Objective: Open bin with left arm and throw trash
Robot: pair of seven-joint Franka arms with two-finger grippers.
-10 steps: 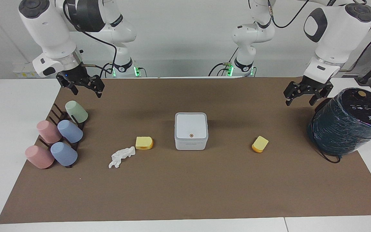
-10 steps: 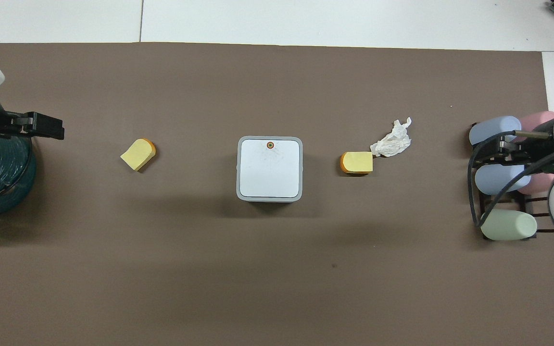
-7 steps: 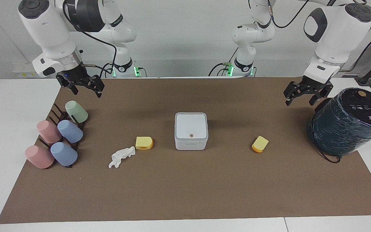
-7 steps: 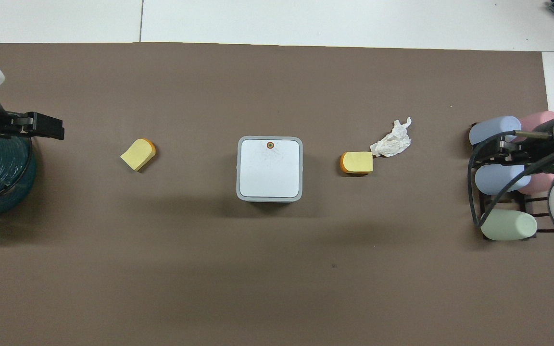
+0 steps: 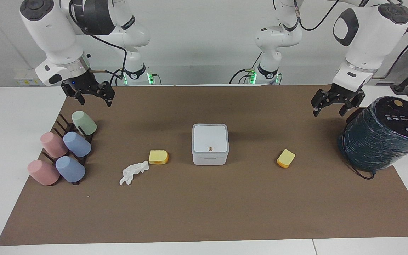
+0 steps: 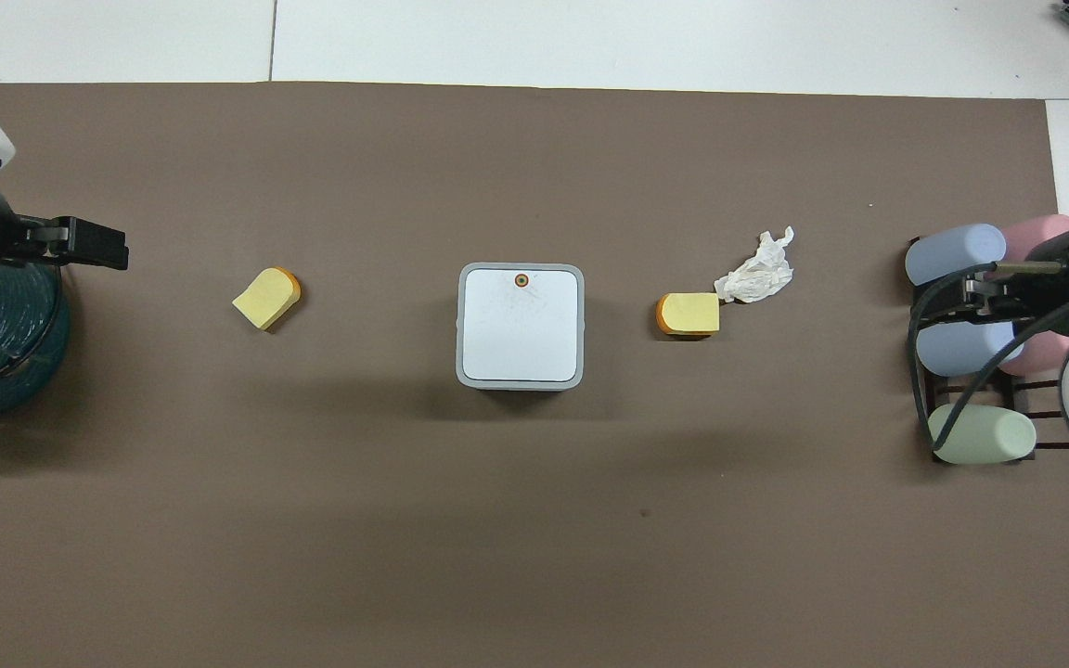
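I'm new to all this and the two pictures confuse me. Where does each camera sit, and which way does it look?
Facing view: high across the table, looking at the robots; both arms show, cut off at the top, left gripper and right gripper open, waiting.
Overhead view: high above the robots' end, looking steeply down; only the arm ends show at its edges.
Shared, half a turn apart: the bin, tissue, two yellow chunks.

A: Setting? Robotics lab: two white Franka arms (image 5: 58, 39) bolted along the white table's (image 5: 9, 117) edge.
B: Agreed. Brown mat (image 5: 204, 205) as test surface, exposed cabling, bare wall.
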